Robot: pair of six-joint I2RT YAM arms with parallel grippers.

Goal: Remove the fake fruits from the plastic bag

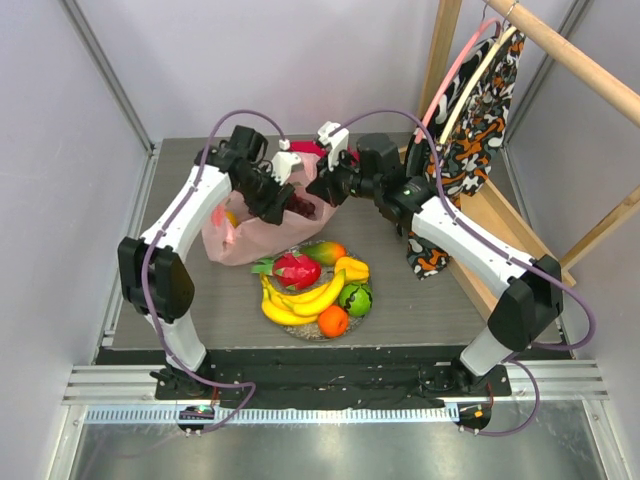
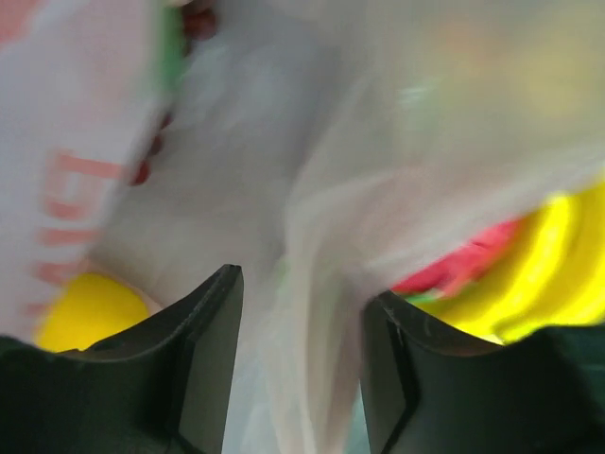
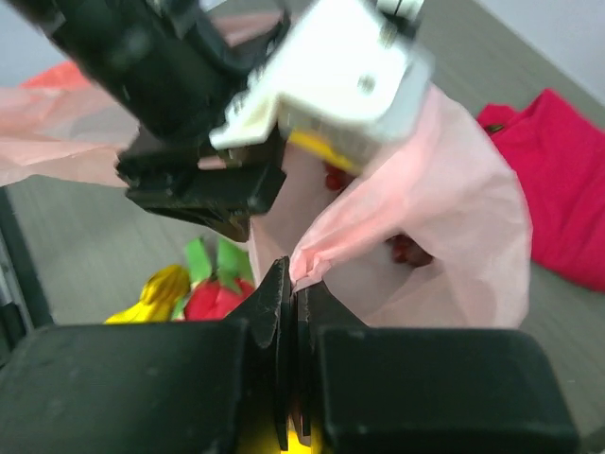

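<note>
Right gripper (image 3: 293, 279): clenched on a raised fold at the mouth of the plastic bag (image 3: 444, 189), jaws fully together on the film.
Left gripper (image 2: 304, 284): jaws part-way apart, with bag film draped through the gap. The view is blurred and shows no pinch, so I log it as released.

Location: the bag lies on the table (image 1: 430, 290), at 10 o'clock from the plate (image 1: 300, 333). The bananas (image 1: 300, 300), dragon fruit (image 1: 297, 270), mango (image 1: 326, 252), small watermelon (image 1: 355, 297) and orange (image 1: 333, 321) are on the plate. In the bag, dark grapes (image 3: 408, 251) show through the mouth and a yellow piece (image 2: 90, 307) shows through the wall.

Handling (judgement):
- Film: thin, limp and slick, and holds no shape. A doubled fold at the rim or a handle loop should grip better than a single wall, which may slip or tear.
- Fruits: probably light, with hard, glossy, slippery skins.
- Grapes: the bumpy cluster offers purchase, so close across its narrow width.
- Risk: trapping film together with the fruit.
</note>
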